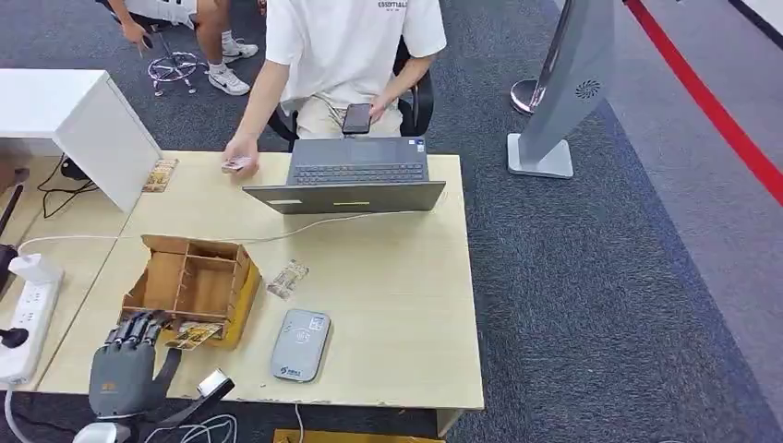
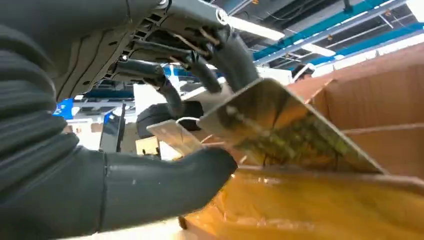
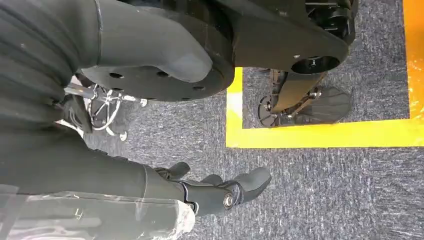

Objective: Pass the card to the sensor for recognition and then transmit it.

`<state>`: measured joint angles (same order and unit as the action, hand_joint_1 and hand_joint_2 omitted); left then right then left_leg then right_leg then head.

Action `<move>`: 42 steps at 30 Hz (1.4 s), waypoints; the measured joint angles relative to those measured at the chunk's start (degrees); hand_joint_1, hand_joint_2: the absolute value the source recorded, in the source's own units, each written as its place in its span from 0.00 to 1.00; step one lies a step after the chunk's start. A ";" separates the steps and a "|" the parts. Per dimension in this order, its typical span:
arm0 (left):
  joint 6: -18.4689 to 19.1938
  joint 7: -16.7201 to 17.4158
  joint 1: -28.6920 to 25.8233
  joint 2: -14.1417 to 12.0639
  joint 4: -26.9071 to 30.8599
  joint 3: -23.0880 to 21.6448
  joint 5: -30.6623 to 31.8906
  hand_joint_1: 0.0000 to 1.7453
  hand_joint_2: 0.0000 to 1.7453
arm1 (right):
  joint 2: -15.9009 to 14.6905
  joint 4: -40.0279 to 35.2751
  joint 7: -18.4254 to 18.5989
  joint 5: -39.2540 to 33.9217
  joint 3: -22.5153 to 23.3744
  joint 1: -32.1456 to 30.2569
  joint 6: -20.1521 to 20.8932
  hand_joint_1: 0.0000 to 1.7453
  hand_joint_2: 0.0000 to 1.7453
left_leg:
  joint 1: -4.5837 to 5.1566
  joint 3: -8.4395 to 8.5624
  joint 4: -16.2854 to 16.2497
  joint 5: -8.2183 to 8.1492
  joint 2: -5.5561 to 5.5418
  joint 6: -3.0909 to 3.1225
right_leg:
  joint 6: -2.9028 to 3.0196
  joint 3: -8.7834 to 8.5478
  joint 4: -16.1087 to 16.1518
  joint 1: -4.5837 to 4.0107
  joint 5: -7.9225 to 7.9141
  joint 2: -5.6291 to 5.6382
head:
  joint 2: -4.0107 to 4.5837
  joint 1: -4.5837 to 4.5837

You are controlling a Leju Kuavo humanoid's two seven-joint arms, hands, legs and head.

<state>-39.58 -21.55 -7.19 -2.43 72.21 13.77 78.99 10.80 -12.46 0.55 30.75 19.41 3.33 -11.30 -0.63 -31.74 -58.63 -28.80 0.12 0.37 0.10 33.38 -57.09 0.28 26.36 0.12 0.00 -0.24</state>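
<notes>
Resting at the near edge of the wooden box, a card sits pinched in the left robot hand, thumb under it and dark fingers over it; in the left wrist view the card tilts up against the box's brown wall. This box stands on the near left of the pale surface, divided into compartments. Just right of it, near the front edge, lies the grey card sensor, apart from the held card. A second card lies on the surface between box and sensor, a little farther back. Beyond them an open laptop faces a seated person, whose hand holds something small at the far edge. A white power strip lies at the left. The right robot hand hangs above grey carpet with its fingers loosely curled and nothing in them.
</notes>
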 joint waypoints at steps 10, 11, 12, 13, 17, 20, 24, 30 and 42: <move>-0.15 1.03 1.34 -1.77 -3.87 -1.92 -2.93 1.00 1.00 | 0.00 0.02 0.00 -0.13 -0.61 0.01 0.11 0.00 1.00 | 0.00 0.01 0.00 0.00 0.01 0.00 | 0.00 -0.01 -0.01 0.00 0.00 0.01 | 0.00 0.00; -0.18 1.07 1.34 -1.90 -4.02 -1.97 -3.10 1.00 1.00 | 0.00 0.02 -0.02 -0.18 -0.66 0.02 0.13 0.00 1.00 | 0.00 0.00 0.00 0.00 0.01 0.00 | 0.00 0.00 -0.01 0.00 0.00 0.01 | 0.00 0.00; -0.17 1.07 1.34 -2.03 -4.09 -1.97 -3.63 1.00 1.00 | 0.00 0.02 -0.02 -0.18 -0.66 0.01 0.13 0.00 1.00 | 0.00 0.01 0.00 0.00 0.01 0.00 | 0.00 0.00 -0.01 0.00 0.00 0.02 | 0.00 0.00; -0.17 0.98 1.34 -2.05 -4.11 -1.97 -4.04 1.00 1.00 | 0.00 0.02 -0.04 -0.20 -0.66 0.01 0.13 0.00 1.00 | 0.00 0.01 0.00 0.00 0.01 0.00 | 0.00 0.00 -0.01 0.00 0.00 0.02 | 0.00 0.00; -0.20 0.26 1.22 -1.97 -3.76 -1.95 -2.84 1.00 1.00 | 0.00 0.02 -0.04 -0.20 -0.72 0.00 -0.04 0.00 1.00 | 0.00 -0.01 0.00 0.00 0.00 0.00 | 0.00 0.00 -0.01 0.00 0.00 0.01 | 0.00 0.00; -0.22 -1.03 0.79 -1.70 -2.09 -1.95 -2.51 1.00 1.00 | -0.02 0.02 -0.04 -0.37 -0.74 -0.01 -0.31 0.00 1.00 | 0.00 -0.01 0.00 0.00 0.00 0.00 | 0.00 0.00 -0.01 0.00 0.00 0.01 | 0.00 0.00; -0.22 -1.20 -0.72 -1.25 2.04 -1.99 -3.13 1.00 1.00 | 0.00 0.04 -0.04 -0.72 -0.74 -0.05 -0.52 0.00 1.00 | 0.00 0.01 0.00 0.00 0.01 0.00 | 0.00 0.00 -0.01 0.00 0.00 0.02 | 0.00 0.00; 1.33 17.34 -4.60 -8.88 16.92 -13.99 -2.34 1.00 1.00 | -0.02 0.04 -0.76 -2.82 -0.66 -0.64 -1.33 0.00 1.00 | -0.02 -0.06 0.00 0.00 -0.02 0.00 | 0.02 0.06 0.00 -0.08 0.01 -0.05 | 0.00 0.00; 13.03 23.43 4.55 -25.44 37.36 -34.52 -10.69 1.00 1.00 | 0.00 0.02 -1.66 -5.09 1.03 -1.42 -1.22 0.00 1.00 | -0.04 -0.03 0.00 0.11 -0.05 -0.11 | 0.08 0.05 -0.03 -0.08 -0.05 -0.07 | 0.00 0.00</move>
<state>-26.55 1.88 -2.63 -27.87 109.57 -20.75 68.30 10.80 -12.44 -1.11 25.66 20.44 1.91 -12.52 -0.67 -31.77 -58.63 -28.68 0.08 0.26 0.18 33.42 -57.12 0.19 26.31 0.06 0.00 -0.24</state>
